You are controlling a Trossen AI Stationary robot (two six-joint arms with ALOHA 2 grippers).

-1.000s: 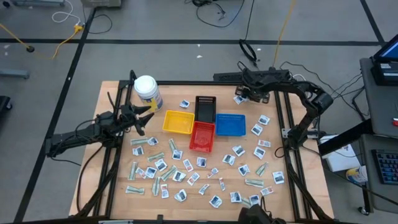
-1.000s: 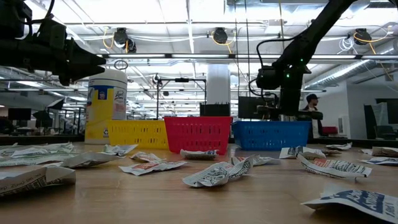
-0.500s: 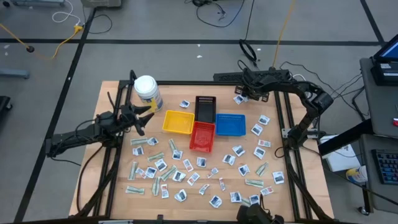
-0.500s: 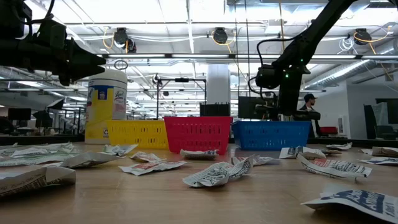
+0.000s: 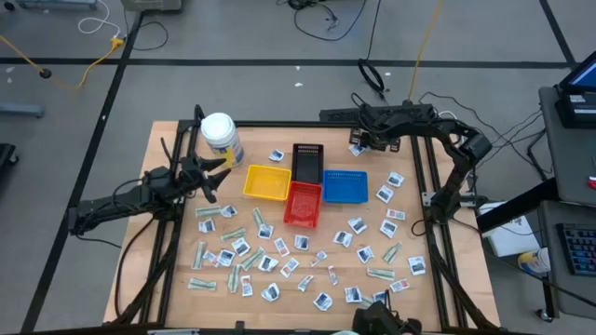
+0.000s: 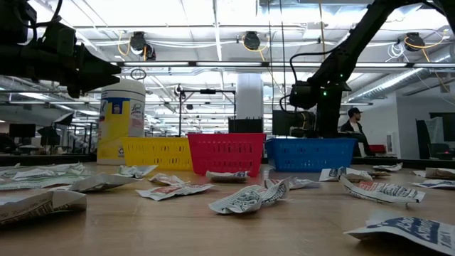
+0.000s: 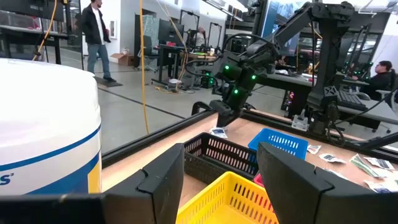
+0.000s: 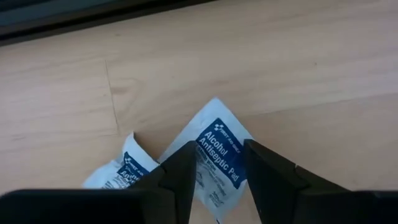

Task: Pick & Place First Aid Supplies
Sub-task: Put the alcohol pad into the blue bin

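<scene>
Between the right claw's parted fingers lies one alcohol pad packet; left claw released.

A white packet with a blue band reads "Alcohol Antiseptic Pad", with a smaller brand line above it too small to make out. A second packet just beside it carries similar blue print, cut off and unreadable. The jar has a yellow label with dark lettering that cannot be read. Other packets on the worktop show blue and red print, none of it legible.
</scene>
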